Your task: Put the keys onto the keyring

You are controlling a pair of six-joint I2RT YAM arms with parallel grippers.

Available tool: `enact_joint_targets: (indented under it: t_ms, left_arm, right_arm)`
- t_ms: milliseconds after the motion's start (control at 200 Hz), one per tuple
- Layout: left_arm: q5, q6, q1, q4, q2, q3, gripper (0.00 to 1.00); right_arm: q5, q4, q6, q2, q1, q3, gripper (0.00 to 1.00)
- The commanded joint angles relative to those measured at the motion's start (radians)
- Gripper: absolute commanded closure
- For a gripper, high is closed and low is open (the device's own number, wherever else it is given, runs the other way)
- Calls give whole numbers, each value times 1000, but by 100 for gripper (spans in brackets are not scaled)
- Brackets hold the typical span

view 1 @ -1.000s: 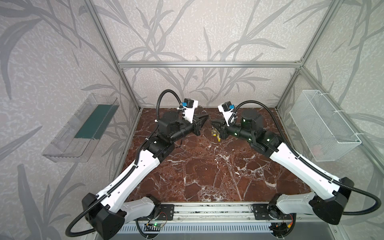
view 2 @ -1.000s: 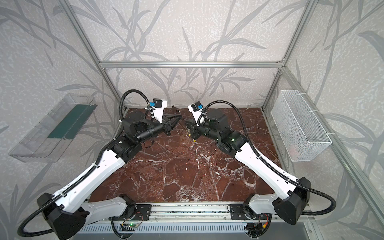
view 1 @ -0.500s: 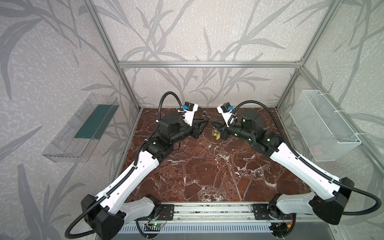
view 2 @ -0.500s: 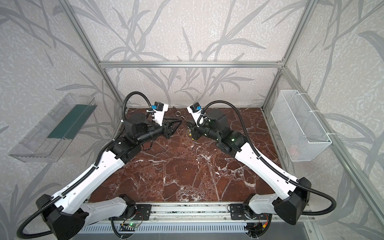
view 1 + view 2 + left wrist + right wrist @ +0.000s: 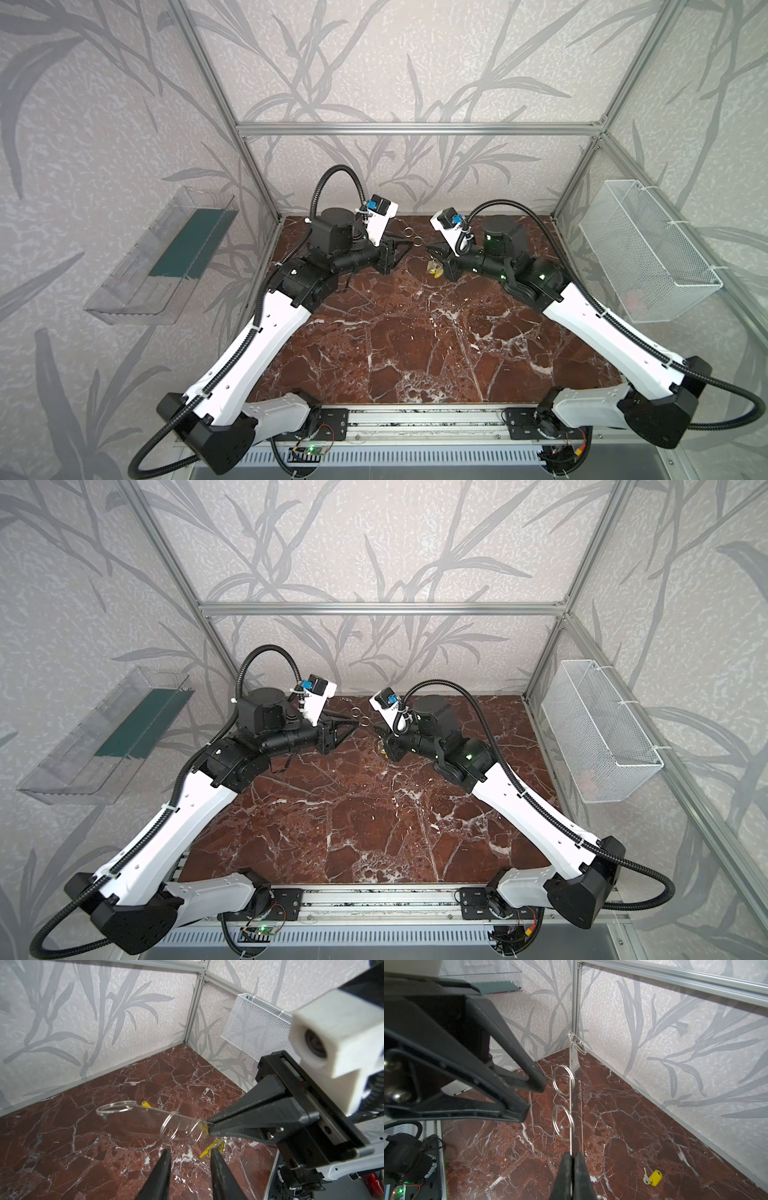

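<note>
My right gripper (image 5: 572,1154) is shut on one end of the keyring (image 5: 145,1120), a thin flat plate held edge-on in the air, with small metal rings (image 5: 413,237) along it. Yellow keys (image 5: 214,1147) hang just under the held end, and they show in both top views (image 5: 381,750). One more yellow key (image 5: 655,1177) lies on the marble floor near the back wall. My left gripper (image 5: 190,1151) is open and holds nothing. Its fingertips (image 5: 535,1086) stand close beside the plate's rings, not touching them.
A white wire basket (image 5: 648,249) hangs on the right wall and a clear plastic tray (image 5: 166,257) on the left wall. Both grippers meet near the back wall over the marble floor (image 5: 415,340). Aluminium frame posts stand in the back corners.
My left gripper has gone from shut to open and sits slightly lower beside the plate. The right gripper has turned a little, and the keyring has moved with it.
</note>
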State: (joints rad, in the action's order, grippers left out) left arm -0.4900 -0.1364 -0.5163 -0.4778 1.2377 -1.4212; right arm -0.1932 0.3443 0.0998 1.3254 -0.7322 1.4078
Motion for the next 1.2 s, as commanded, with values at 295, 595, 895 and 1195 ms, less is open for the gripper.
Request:
enact_joint_targets:
  t_ms: [295,595,895,1195]
  left_arm:
    - [-77,24,8,-43,62,-59,65]
    - [-110,31,8,-17,57,-71,67]
    - [-91,58,8,-60,64,-98,72]
    - [-85,83,7,-138,91,-148,79]
  right_arm:
    - [-25,-5,8,-2,-1,19,100]
    - [-33,-5,0,15,-1,28,100]
    - [-37,-5,-5,21,-3,33,100]
    - [-34,-7,-5,15,-3,23,100]
